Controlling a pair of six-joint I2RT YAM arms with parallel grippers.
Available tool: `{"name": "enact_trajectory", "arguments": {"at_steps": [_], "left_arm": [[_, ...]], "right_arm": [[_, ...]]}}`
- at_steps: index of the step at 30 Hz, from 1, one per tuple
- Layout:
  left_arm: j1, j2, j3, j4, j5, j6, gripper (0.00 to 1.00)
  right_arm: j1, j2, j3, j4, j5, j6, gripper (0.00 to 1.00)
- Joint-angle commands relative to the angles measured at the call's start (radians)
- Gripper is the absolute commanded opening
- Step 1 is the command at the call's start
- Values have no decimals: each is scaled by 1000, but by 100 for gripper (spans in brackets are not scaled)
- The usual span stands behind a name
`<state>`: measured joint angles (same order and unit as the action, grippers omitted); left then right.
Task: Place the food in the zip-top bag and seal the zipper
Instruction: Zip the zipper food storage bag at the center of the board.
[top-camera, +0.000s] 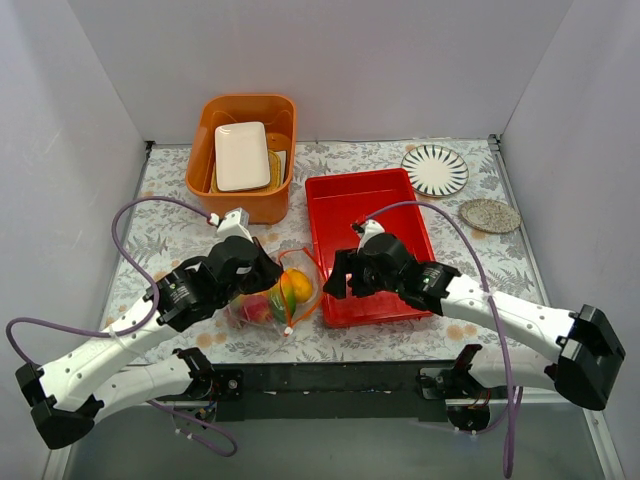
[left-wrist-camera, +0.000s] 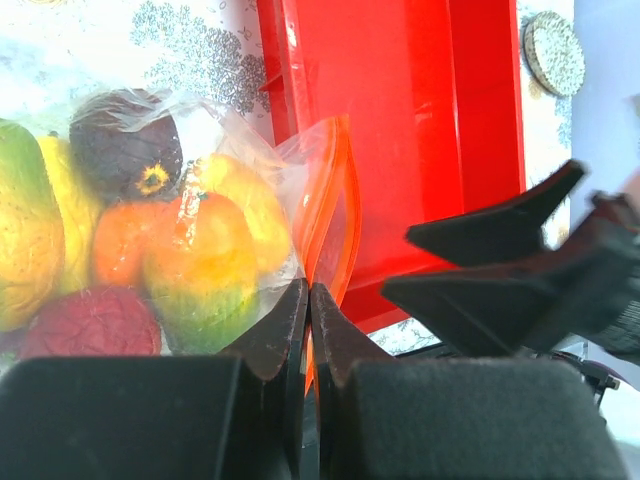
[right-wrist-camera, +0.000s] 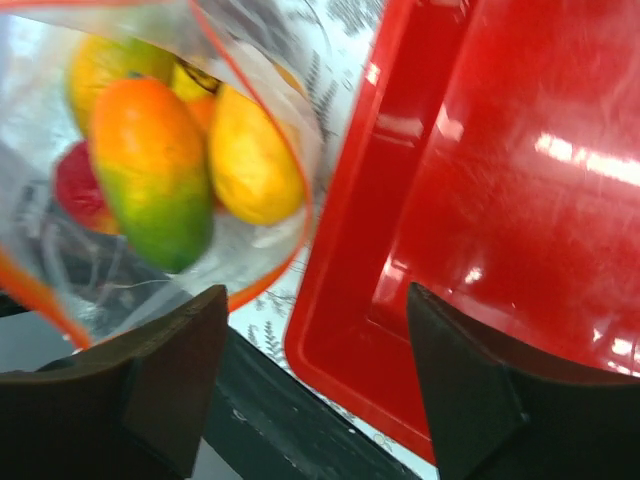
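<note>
Since all the toy food in view sits inside the zip-top bag (top-camera: 265, 306) (mango (left-wrist-camera: 200, 270), orange (left-wrist-camera: 115, 245), purple ball (left-wrist-camera: 125, 145), bumpy red fruit (left-wrist-camera: 90, 322), yellow piece (right-wrist-camera: 250, 150)), what's left, by my read, is the seal. The bag lies on the bench (top-camera: 170, 245) btwn the two arms, just left of the red tray (top-camera: 360, 180), mouth turned toward the tray. The zipper (left-wrist-camera: 342, 190) isn't closed: its two orange-red strips bow apart in a loop.

The left hand (left-wrist-camera: 308, 290) is clenched on the zipper, strip running down btwn its tips; which end of the strip, can't tell. The right hand (right-wrist-camera: 315, 300) is released, fingers wide w/ nothing btwn them, over the tray's left rim, just beside the bag mouth.

Key relation: the zipper is to the right hand's left, v. close, long axis approx near-to-far along the tray edge. The right hand is free and nearest the open stretch, so the next move prob. needs it to cross onto the strip and pinch, w/ the left hand anchoring. Risk: the film looks slack and crinkly, so the strips may misalign.

Surface: flat floral cloth. Room: the tray rim crowds the right side. An orange bin (top-camera: 205, 150) holding a white plate (top-camera: 242, 155) is at the far side; a striped plate (top-camera: 435, 170) and round mat (top-camera: 490, 215) are well apart.
</note>
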<state>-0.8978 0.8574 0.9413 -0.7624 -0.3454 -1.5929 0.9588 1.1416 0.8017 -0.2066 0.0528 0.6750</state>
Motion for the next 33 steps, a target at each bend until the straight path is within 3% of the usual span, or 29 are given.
{"name": "enact_trajectory", "arguments": {"at_steps": [1, 9, 18, 22, 24, 29, 32, 33], "left_arm": [[2, 9, 7, 9, 16, 13, 0], [0, 3, -13, 15, 25, 7, 0], [0, 8, -22, 23, 36, 5, 0], [0, 9, -32, 32, 46, 4, 0], [2, 11, -35, 37, 51, 4, 0], [0, 15, -42, 55, 66, 8, 0], [2, 28, -47, 78, 89, 19, 0], [2, 34, -47, 84, 98, 22, 0]], "right_arm": [[0, 58, -6, 59, 1, 34, 75], [-11, 184, 70, 39, -25, 14, 60], [-23, 168, 37, 91, -45, 21, 49], [-38, 181, 33, 111, -91, 18, 39], [-46, 193, 37, 118, -117, 17, 27], [-58, 198, 42, 150, -162, 14, 18], [-69, 219, 62, 133, -182, 31, 1], [-71, 225, 70, 122, -186, 29, 1]]}}
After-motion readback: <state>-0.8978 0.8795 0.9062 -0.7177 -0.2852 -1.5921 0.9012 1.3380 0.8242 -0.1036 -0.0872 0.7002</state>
